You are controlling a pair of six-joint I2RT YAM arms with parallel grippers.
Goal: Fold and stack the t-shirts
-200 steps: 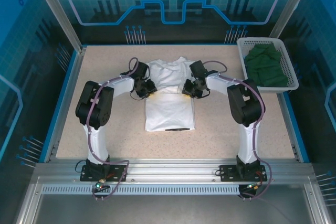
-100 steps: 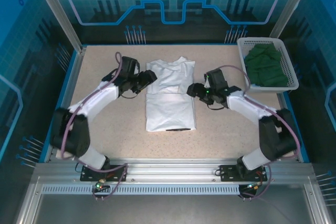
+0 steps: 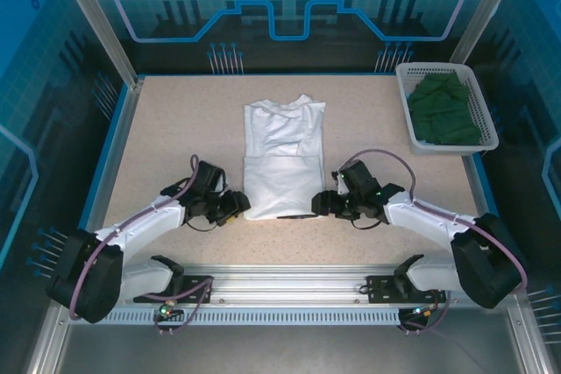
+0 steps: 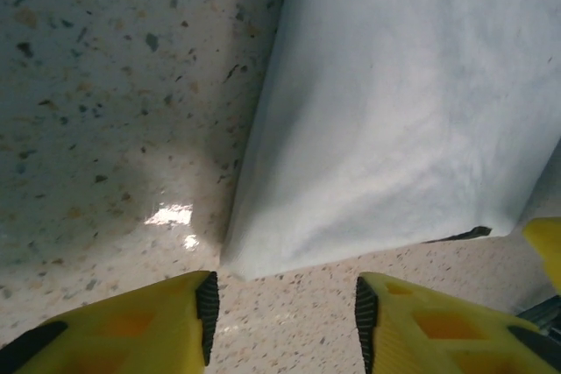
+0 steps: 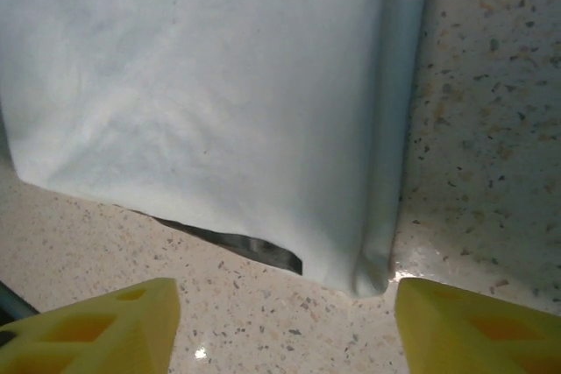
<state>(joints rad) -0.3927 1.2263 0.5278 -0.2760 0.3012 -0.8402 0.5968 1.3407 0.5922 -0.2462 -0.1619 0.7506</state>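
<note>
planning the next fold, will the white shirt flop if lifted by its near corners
Probably floppy: the white t-shirt lies in soft, creased layers, so the middle would sag. Likely light, since the cloth looks thin. Layers may slip apart; a dark edge peeks out.

L arm (image 3: 140,227), R arm (image 3: 429,216): white links, black joint housings, big black elbow blocks. Purple-grey cable (image 3: 379,153) loops along each. Black base plates (image 3: 175,285) on alu rail, small connectors below. L gripper (image 3: 237,206), R gripper (image 3: 319,205): black bodies, yellow fingers (image 4: 131,321) w/ moulded pockets; black pads (image 4: 207,314) on L inner faces.
</note>
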